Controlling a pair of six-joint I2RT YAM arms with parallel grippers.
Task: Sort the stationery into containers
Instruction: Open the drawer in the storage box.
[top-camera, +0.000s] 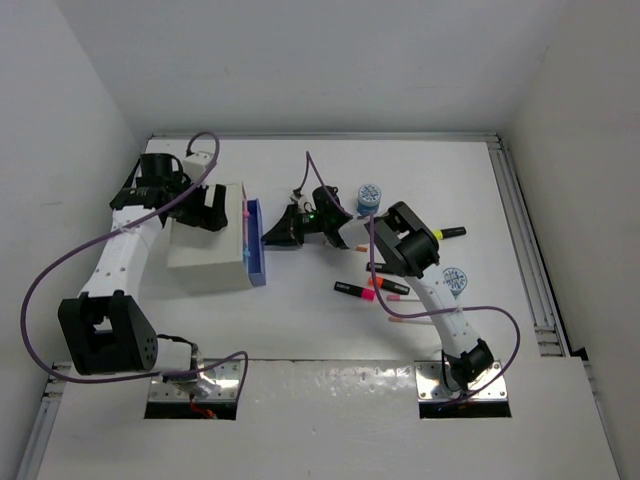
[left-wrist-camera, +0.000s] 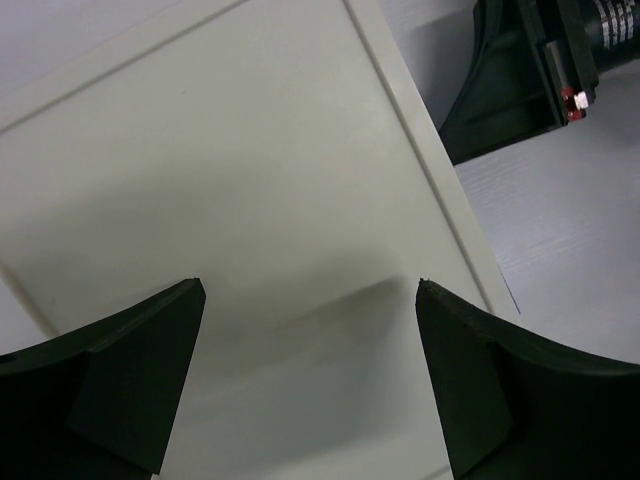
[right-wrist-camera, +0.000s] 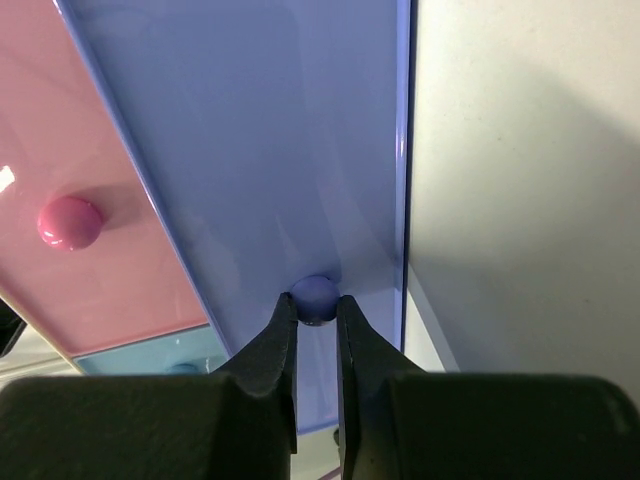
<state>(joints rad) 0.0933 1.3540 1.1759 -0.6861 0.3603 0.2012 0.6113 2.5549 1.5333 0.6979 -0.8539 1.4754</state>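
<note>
The right gripper (right-wrist-camera: 316, 306) is clenched on the small round blue knob (right-wrist-camera: 315, 290) of the glossy light-blue plastic drawer (right-wrist-camera: 280, 130). Contact is made at the fingertips only.

The left gripper (left-wrist-camera: 310, 290) is released, its fingers spread wide with nothing between them, over the top of the white boxy plastic cabinet (left-wrist-camera: 250, 150). The pale pink plastic drawer (right-wrist-camera: 110, 140) lies just beside the blue one.

Stationery is noted loose on the white table (top-camera: 300, 330) near the right arm:
- a short black pink-capped highlighter (top-camera: 352, 290)
- round blue pieces (top-camera: 369, 197)

The drawer is judged light, thin-walled and stiff. The knob is smooth and rounded, so slip is likely under a skewed pull. Hold is best taken behind the knob's widest part and drawn straight. The cabinet is judged light enough to be dragged along, so bracing by the left gripper may be needed.
</note>
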